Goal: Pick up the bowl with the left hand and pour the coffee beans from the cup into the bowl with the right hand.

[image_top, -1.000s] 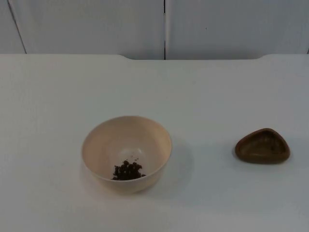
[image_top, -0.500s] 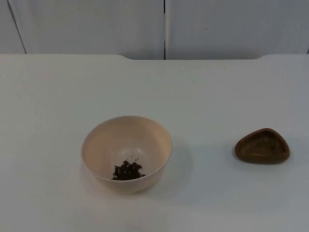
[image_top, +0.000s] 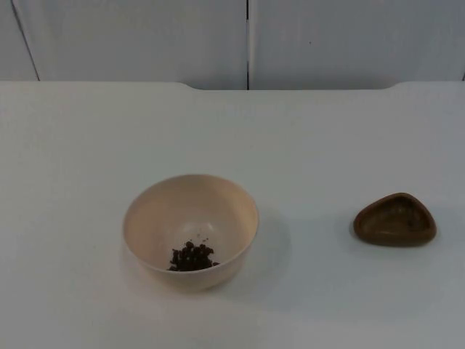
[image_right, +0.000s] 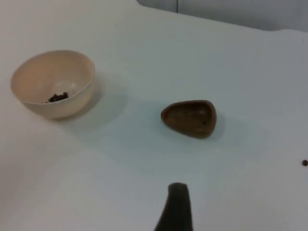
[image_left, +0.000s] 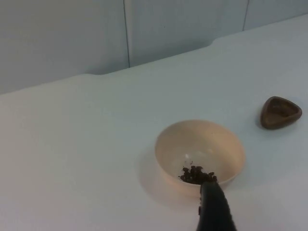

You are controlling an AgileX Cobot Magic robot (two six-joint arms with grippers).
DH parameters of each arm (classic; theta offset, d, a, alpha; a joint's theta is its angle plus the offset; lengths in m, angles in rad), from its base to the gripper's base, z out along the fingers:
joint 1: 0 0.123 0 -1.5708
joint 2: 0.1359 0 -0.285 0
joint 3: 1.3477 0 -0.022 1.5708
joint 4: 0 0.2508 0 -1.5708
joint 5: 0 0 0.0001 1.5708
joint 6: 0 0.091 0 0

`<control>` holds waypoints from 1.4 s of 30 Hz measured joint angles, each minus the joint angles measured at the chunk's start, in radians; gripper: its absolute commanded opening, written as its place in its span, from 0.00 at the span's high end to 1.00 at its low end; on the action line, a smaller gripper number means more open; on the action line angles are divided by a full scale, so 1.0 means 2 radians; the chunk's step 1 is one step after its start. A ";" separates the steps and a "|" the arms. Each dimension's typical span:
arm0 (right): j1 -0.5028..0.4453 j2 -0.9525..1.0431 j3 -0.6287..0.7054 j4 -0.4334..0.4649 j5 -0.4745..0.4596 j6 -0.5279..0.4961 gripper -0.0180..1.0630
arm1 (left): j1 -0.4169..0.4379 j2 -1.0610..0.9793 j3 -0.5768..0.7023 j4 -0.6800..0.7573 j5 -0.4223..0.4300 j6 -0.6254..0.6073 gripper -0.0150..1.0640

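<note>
Bowl, top view: cream bowl (image_top: 190, 230) stands upright on the white worktop (image_top: 305, 138), toward its near side and left of centre.
Coffee beans, top view: small dark heap (image_top: 192, 257) lies on the bowl's bottom.
Cup, top view: brown, rounded-triangular wooden cup (image_top: 395, 219) sits upright on the worktop, well apart to the bowl's right; its hollow looks bare.
Partition, top view: grey wall (image_top: 145, 36) closes the worktop's far edge.
Left wrist view: left tool (image_left: 213, 208) hovers high above the worktop, well apart from the bowl (image_left: 199, 155); one black fingertip is visible, open or closed cannot be told.
Right wrist view: right tool (image_right: 175, 207) hovers above bare worktop, near the cup (image_right: 189, 118) and apart from it; its grip state cannot be told.
Stray bean, right wrist view: one dark bean (image_right: 304, 162) lies alone on the worktop, well to the cup's right.
</note>
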 measured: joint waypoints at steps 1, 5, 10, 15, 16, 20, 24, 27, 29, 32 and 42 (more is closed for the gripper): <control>0.000 0.000 0.000 0.000 0.000 0.000 0.38 | 0.000 0.000 0.000 0.000 0.000 0.000 0.53; 0.000 0.000 0.000 0.000 0.000 0.000 0.38 | 0.000 0.000 0.000 -0.002 0.000 0.000 0.53; 0.000 0.000 0.000 0.007 0.000 -0.017 0.38 | 0.000 0.000 0.000 -0.002 0.005 0.006 0.53; 0.000 0.000 0.000 0.011 0.000 -0.022 0.38 | 0.000 0.000 0.002 0.017 0.047 0.005 0.53; 0.000 0.000 0.000 0.011 0.000 -0.022 0.38 | 0.000 0.000 0.003 0.020 0.050 0.001 0.53; 0.000 0.000 0.000 0.011 0.000 -0.023 0.38 | 0.000 0.000 0.008 0.045 0.058 -0.037 0.53; 0.000 0.000 0.000 0.011 0.000 -0.023 0.38 | 0.000 0.000 0.009 0.067 0.060 -0.059 0.53; 0.000 0.000 0.000 0.011 0.000 -0.023 0.38 | 0.000 0.000 0.009 0.069 0.060 -0.062 0.53; 0.000 0.000 0.000 0.011 0.000 -0.023 0.38 | 0.000 0.000 0.009 0.069 0.060 -0.062 0.53; 0.000 0.000 0.000 0.011 0.000 -0.023 0.37 | 0.000 0.000 0.009 0.069 0.060 -0.064 0.53; 0.000 0.000 0.000 0.011 0.000 -0.023 0.01 | 0.000 0.000 0.009 0.069 0.060 -0.063 0.53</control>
